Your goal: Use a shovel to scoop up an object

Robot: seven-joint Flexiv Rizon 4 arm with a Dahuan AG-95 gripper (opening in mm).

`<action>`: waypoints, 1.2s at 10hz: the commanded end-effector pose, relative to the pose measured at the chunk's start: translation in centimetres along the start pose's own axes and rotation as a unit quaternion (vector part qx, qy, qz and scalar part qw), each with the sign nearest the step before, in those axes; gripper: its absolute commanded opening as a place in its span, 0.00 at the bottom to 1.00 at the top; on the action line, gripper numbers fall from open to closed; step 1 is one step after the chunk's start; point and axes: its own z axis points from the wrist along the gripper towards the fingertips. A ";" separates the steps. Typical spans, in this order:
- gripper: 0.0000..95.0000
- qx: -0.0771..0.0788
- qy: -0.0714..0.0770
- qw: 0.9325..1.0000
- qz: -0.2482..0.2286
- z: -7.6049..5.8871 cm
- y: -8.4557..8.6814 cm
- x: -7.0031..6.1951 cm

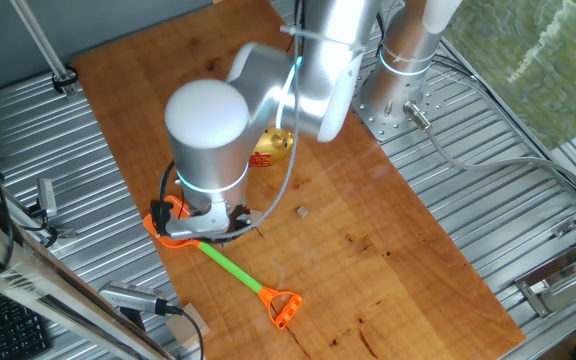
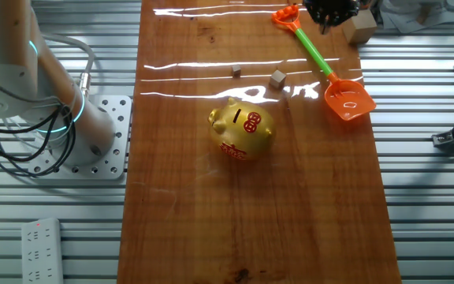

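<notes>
On the wooden desk (image 2: 251, 221), your shovel (image 2: 321, 59) lies flat beside the unscooped cube (image 2: 277, 78), while your gripper (image 2: 331, 11) hovers near its handle, jaw state unclear.

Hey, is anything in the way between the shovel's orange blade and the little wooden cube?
Nothing visible does. Only bare wood lies between the shovel's blade and the cube. The gold pig sits off that line, and the darker bit lies beyond the cube.
</notes>
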 end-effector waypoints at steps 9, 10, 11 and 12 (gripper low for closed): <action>0.00 0.003 -0.008 0.993 -0.122 4.7 -0.7 -0.2; 0.00 0.003 -0.005 0.991 -0.136 4.8 -0.7 -0.2; 0.00 0.004 -0.007 0.989 -0.146 5.1 -0.7 -0.2; 0.00 0.006 -0.007 0.988 -0.156 5.4 -0.8 -0.2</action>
